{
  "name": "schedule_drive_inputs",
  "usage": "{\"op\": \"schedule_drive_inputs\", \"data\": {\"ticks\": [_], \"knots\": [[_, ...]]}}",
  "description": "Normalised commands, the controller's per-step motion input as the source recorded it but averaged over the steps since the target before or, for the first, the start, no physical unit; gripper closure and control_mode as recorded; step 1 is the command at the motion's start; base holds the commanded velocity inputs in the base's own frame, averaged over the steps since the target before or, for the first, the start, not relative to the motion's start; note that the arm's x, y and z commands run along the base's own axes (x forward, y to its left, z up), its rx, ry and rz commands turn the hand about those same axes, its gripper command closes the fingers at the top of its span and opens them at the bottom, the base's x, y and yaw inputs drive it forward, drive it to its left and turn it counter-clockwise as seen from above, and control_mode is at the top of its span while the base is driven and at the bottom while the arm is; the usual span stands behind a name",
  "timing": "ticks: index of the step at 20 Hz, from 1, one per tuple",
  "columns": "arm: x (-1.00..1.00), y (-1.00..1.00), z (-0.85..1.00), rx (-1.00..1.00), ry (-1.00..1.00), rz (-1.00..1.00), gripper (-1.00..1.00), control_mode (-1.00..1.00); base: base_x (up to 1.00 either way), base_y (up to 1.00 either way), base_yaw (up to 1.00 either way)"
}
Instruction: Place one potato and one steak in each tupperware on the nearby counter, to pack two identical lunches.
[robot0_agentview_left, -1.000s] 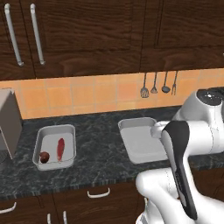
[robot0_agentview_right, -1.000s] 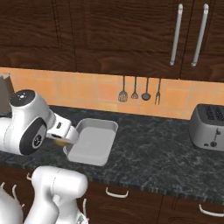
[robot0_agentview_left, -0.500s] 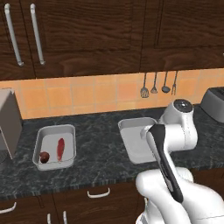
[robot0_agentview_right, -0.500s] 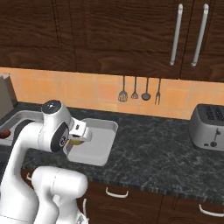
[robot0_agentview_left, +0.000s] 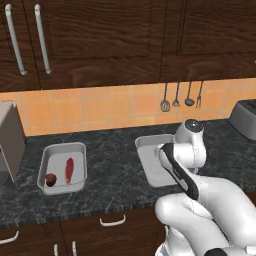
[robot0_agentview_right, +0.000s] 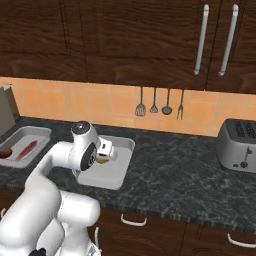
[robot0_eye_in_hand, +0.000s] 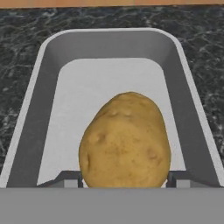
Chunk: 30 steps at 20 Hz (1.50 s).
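Trays sit apart on the dark counter (robot0_agentview_left: 110, 170). Left tray (robot0_agentview_left: 62, 168) holds a red steak (robot0_agentview_left: 69, 170) and a small dark-red round item (robot0_agentview_left: 50, 179) beside it. Right tray (robot0_eye_in_hand: 52, 100) has a bare floor. Above it, the gripper (robot0_eye_in_hand: 124, 180) pinches a potato (robot0_eye_in_hand: 125, 142) between its fingers. Toaster (robot0_agentview_right: 239, 145) stands well apart at the right.

Even, bright rendered light throughout, soft faint shadows, no glare or blur, edges undistorted.
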Motion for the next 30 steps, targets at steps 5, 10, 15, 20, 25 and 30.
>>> {"op": "schedule_drive_inputs", "data": {"ticks": [5, 10, 15, 20, 25, 30], "knots": [[1.00, 0.00, -0.31, 0.00, 0.03, 0.00, 1.00, -1.00, 0.00, 0.00, 0.00], [0.74, 0.00, -0.31, 0.00, 0.06, 0.01, 1.00, -1.00, 0.00, 0.00, 0.00], [0.13, 0.02, -0.17, 0.00, 0.01, 0.00, -1.00, -1.00, 0.00, 0.00, 0.00], [-0.07, 0.03, -0.05, 0.00, 0.01, 0.00, -1.00, -1.00, 0.00, 0.00, 0.00], [-0.23, 0.00, 0.18, 0.00, -0.02, 0.00, -1.00, -1.00, 0.00, 0.00, 0.00], [-0.83, 0.00, 0.36, 0.00, 0.00, -0.01, -1.00, -1.00, 0.00, 0.00, 0.00]]}}
